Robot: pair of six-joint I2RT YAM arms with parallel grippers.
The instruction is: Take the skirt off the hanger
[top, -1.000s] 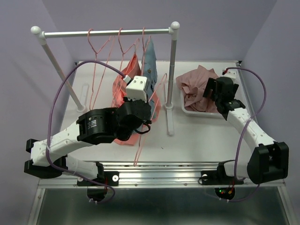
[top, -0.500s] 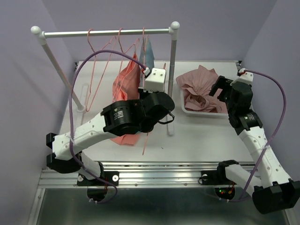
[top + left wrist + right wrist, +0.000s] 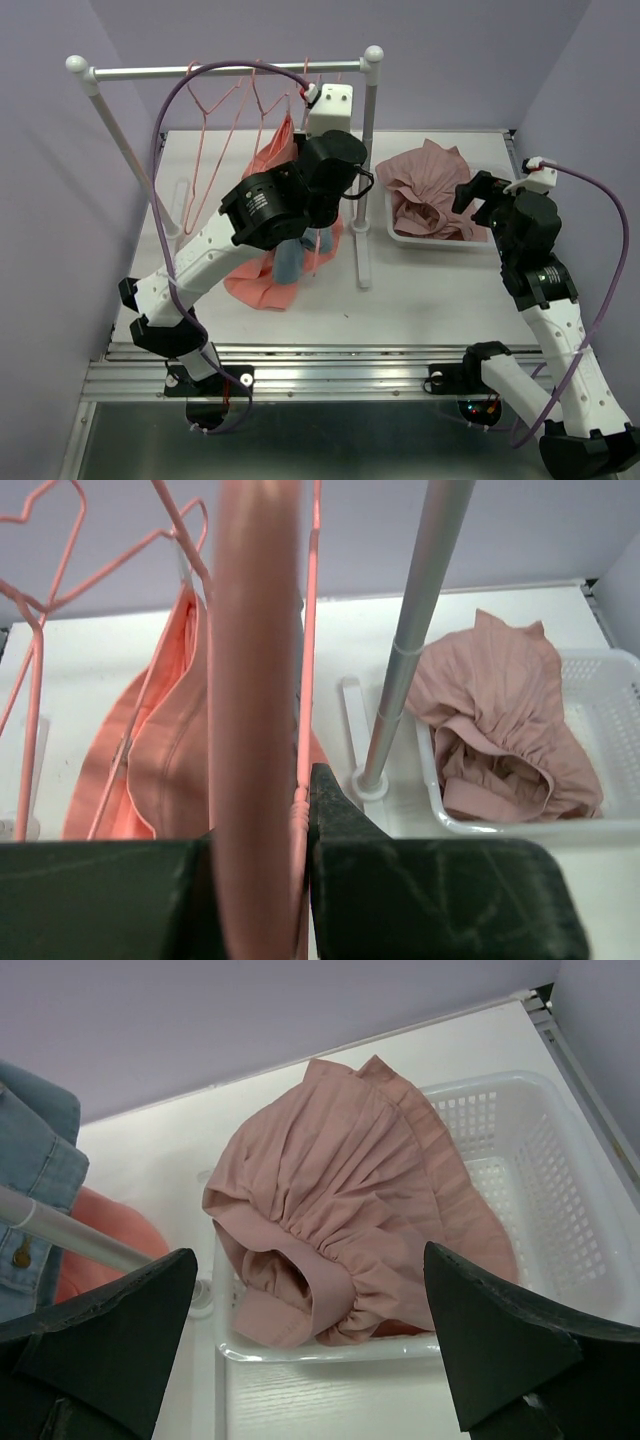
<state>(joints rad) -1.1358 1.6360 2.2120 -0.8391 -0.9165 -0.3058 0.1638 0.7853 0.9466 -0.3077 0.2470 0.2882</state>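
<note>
The left hand [image 3: 262, 820] is held up at the rail [image 3: 230, 70] of the clothes rack. In the left wrist view its two dark fingers [image 3: 430, 900] are seen closed tight on a pink hanger [image 3: 255, 680], whose bar fills the narrow gap between them. The skirt [image 3: 262, 282] is found hanging below the rail, just beside and partly behind the left arm, with its lower edge spread on the tabletop [image 3: 430, 290]. It is draped on a pink hanger, but whether that is the one being gripped cannot be told. A blue garment [image 3: 290, 262] is seen against the skirt's front, below the arm. More pink hangers [image 3: 210, 110] are hung bare along the rail to the left.

The right hand [image 3: 478, 195] is held well apart from the rack, above a white basket [image 3: 400, 235] in which a crumpled pink garment [image 3: 425, 185] is piled. Its fingers [image 3: 100, 1340] are spread wide and nothing is held between them.
</note>
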